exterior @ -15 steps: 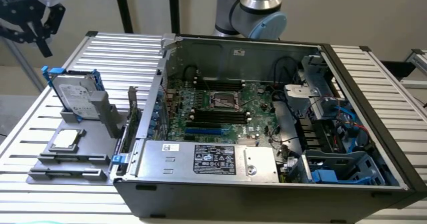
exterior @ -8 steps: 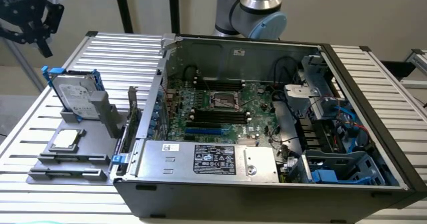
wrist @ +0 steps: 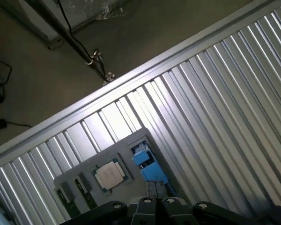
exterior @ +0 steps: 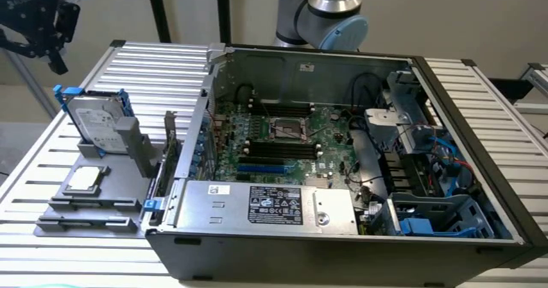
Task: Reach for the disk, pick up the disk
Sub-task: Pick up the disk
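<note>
The disk (exterior: pixel 97 120) stands on edge in a grey holder (exterior: pixel 102 195) on the ribbed table, on the exterior view's left. It is silver-grey with a white label and bright blue rails. My black gripper (exterior: pixel 36 26) hangs high above and a little behind it, well apart from it and holding nothing I can see. From the wrist view I look down on the disk's blue rail end (wrist: pixel 143 158), with the gripper's body (wrist: pixel 157 207) at the picture's edge.
A small flat silver chip (exterior: pixel 86 179) (wrist: pixel 109 176) lies on the grey holder in front of the disk. An open computer case (exterior: pixel 342 166) takes up the middle and right of the table (exterior: pixel 154 63). Floor and cables (wrist: pixel 84 51) lie beyond the table edge.
</note>
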